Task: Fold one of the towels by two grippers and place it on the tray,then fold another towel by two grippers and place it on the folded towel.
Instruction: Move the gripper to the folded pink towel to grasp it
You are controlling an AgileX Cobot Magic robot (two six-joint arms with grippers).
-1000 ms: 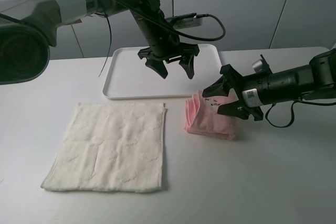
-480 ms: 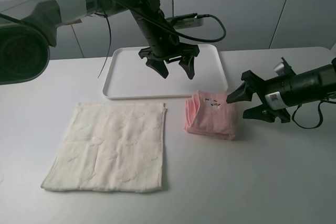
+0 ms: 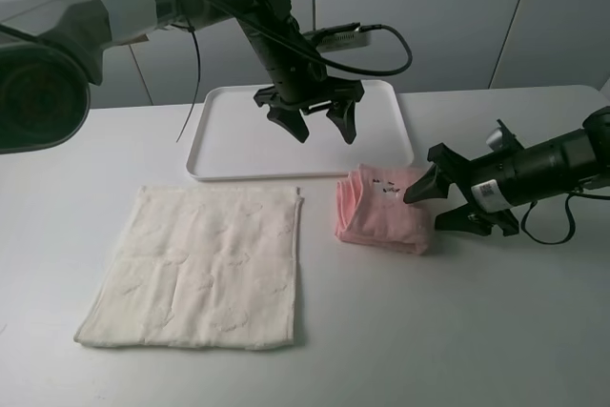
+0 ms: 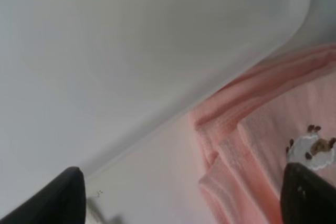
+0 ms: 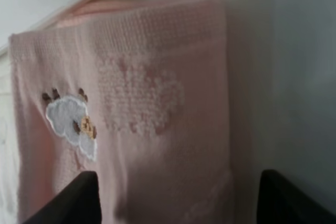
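The left pincer (image 3: 322,132) is hovering wide open over the tray (image 3: 229,145); the right pincer (image 3: 426,210), spread and empty, is hanging just beside the folded pink towel (image 3: 381,214).

A plain white table (image 3: 496,331) stands before a pale grey panelled wall (image 3: 448,7) with thin dark seams.

White table (image 3: 457,331), plain matte top, filled the lower part of the high view. Pale grey panelled wall (image 3: 448,7) stood behind it, with thin dark slanted seams (image 3: 516,16). Big dark round blurred object (image 3: 33,97) at the left edge, close to the camera, couldn't tell what.
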